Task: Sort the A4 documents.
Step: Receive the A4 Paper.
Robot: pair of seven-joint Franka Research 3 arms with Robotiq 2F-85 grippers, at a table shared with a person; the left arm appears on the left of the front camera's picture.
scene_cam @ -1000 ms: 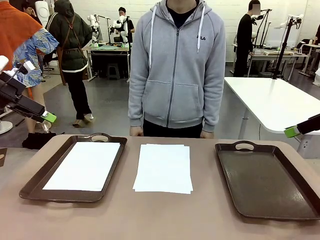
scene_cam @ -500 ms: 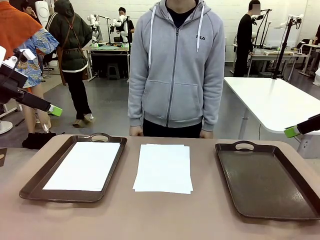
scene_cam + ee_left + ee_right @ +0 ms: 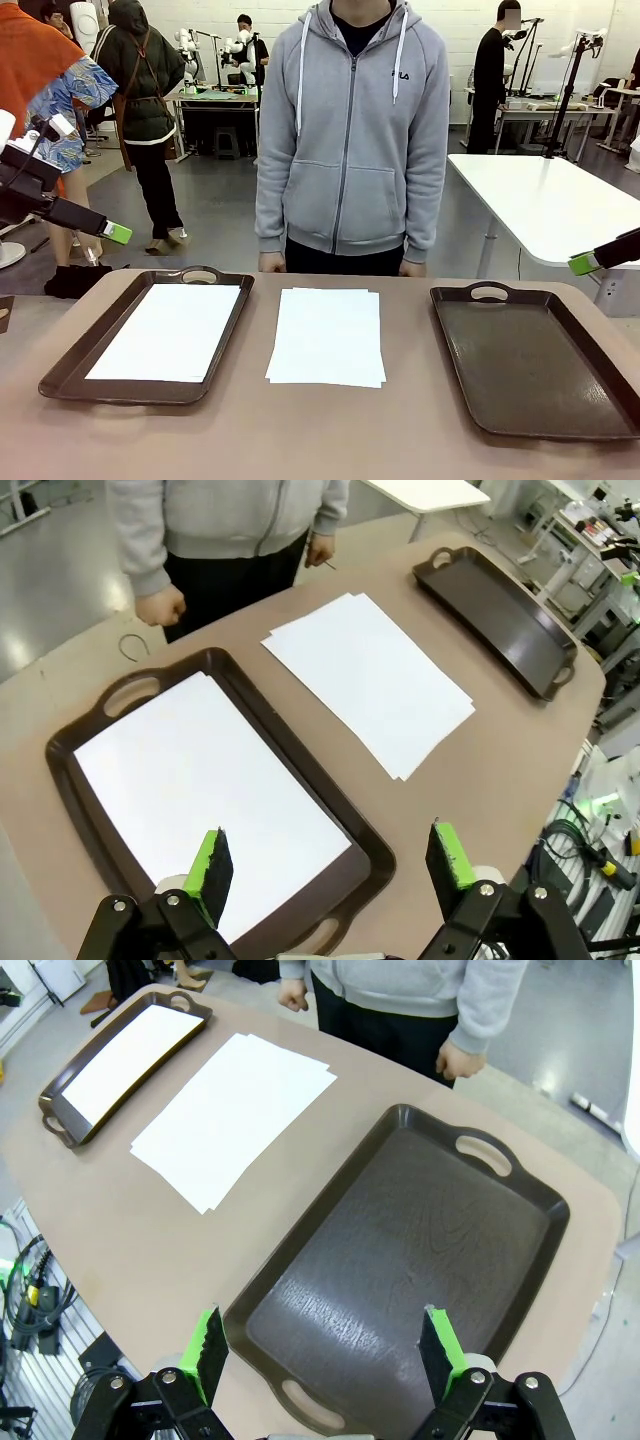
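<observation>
A small stack of white A4 documents (image 3: 326, 335) lies on the table's middle, between two dark brown trays. Another white sheet (image 3: 168, 331) rests flat inside the left tray (image 3: 66, 366). The right tray (image 3: 620, 400) holds nothing. My left gripper (image 3: 330, 862) hangs open above the left tray's near end, its green-tipped finger (image 3: 117, 233) showing at the far left of the front view. My right gripper (image 3: 325, 1352) is open above the right tray's near handle (image 3: 310, 1405). The stack (image 3: 370, 677) and the sheet (image 3: 195, 795) show in the left wrist view, and the stack (image 3: 230, 1115) also shows from the right wrist.
A person in a grey hoodie (image 3: 352, 130) stands at the far edge, both fists (image 3: 292, 996) resting close to the table rim. A white table (image 3: 550, 205) stands behind at the right. Bare tabletop lies between the trays and the stack.
My left gripper's tip has shifted slightly right at the far left of the front view. Papers, trays and right gripper have not moved.
</observation>
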